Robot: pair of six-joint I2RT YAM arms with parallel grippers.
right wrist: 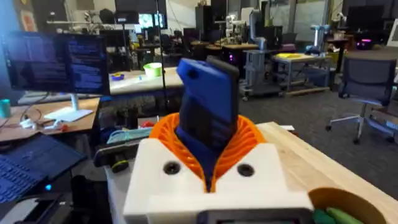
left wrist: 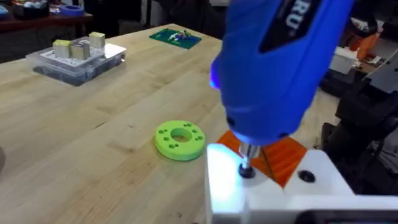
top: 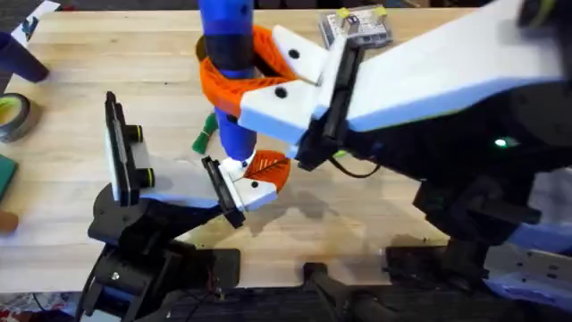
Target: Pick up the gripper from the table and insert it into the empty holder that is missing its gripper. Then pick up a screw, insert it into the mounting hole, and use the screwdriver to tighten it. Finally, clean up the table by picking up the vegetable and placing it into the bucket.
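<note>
The right gripper's (top: 234, 82) orange ribbed fingers (right wrist: 245, 140) squeeze the blue round screwdriver (top: 228, 54), standing straight up with its thin metal tip on the white blocky holder (top: 253, 188) above the wooden surface (top: 134, 80).

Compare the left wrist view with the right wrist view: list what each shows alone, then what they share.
Left wrist alone: the bit tip pressed onto the white holder, the orange gripper seated behind it, a lime-green disc and a clear box on the table. Right wrist alone: the right gripper clamping with orange ribbed pads, and desks with a monitor behind. Shared: the blue screwdriver.
</note>
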